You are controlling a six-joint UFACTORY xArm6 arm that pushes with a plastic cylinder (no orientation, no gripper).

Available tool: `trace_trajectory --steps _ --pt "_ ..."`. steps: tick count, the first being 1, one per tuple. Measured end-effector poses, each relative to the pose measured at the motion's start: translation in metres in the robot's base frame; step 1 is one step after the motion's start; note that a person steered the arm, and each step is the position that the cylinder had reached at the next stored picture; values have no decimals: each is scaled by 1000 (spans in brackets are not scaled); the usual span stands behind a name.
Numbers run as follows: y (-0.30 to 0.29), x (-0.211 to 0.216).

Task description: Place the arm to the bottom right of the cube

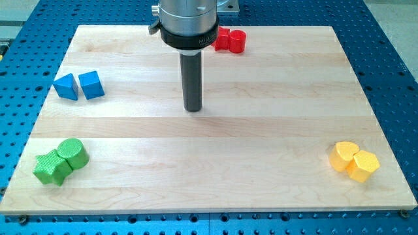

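Observation:
A blue cube sits near the board's left edge, touching a blue triangular block on its left. My tip stands on the board near the middle, well to the right of the blue cube and slightly lower in the view. The rod rises from it to the dark arm head at the view's top. The tip touches no block.
Two red blocks lie at the top, partly behind the arm head. A green cylinder and a green star block sit at the bottom left. Two yellow blocks sit at the bottom right. The wooden board is ringed by blue perforated table.

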State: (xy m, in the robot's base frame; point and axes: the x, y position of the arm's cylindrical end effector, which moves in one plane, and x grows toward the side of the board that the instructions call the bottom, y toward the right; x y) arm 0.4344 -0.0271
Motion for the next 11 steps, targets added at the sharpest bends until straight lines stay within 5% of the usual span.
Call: trace_trajectory --steps 4,7,11 --pt "3 4" --pt "5 -35" --pt "-21 2"
